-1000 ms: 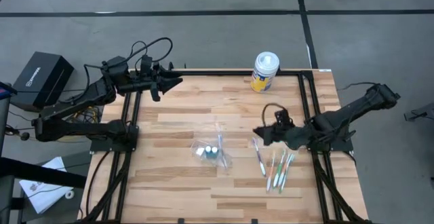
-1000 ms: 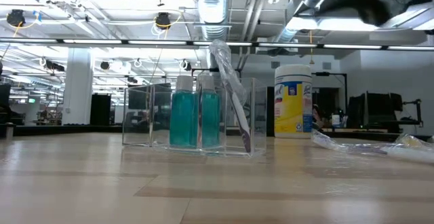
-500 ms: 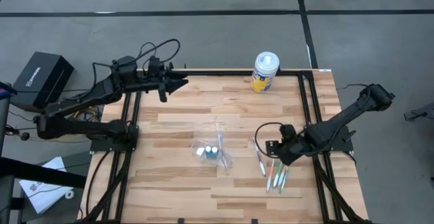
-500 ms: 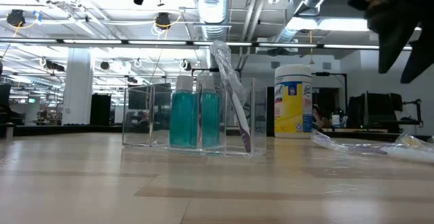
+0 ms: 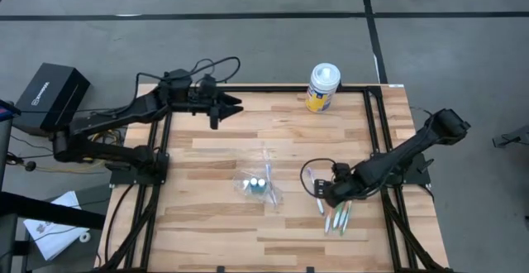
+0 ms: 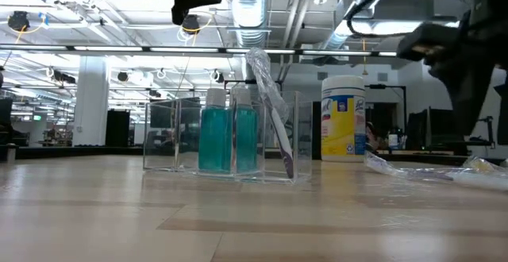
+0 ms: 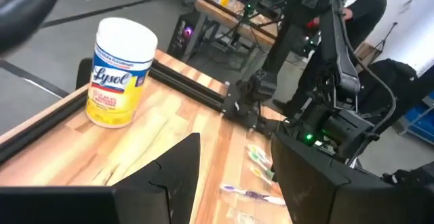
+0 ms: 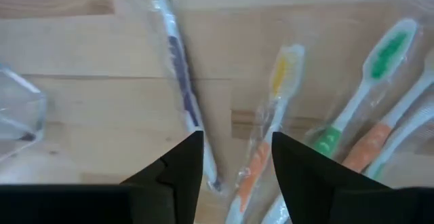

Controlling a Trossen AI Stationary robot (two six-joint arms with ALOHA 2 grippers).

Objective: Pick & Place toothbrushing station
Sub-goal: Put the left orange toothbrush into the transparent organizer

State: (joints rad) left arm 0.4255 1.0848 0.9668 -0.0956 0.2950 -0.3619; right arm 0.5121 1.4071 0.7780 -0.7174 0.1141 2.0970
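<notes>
The clear holder [image 5: 259,183] is sitting mid-desk [image 5: 207,223]; the toothbrushes [image 5: 339,215] are lying to its right (under the right hand [image 5: 325,193]), the wipes canister [image 5: 322,88] standing at the far edge.

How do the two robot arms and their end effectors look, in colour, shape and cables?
Both arms are black and slim, with jointed segments. The left arm carries looping black cables near its wrist; the right arm has a cable loop too. Each end effector has two dark, flat, tapering fingers.

"lysol" reads on the yellow wipes canister [image 7: 119,75]; nothing else legible.
</notes>
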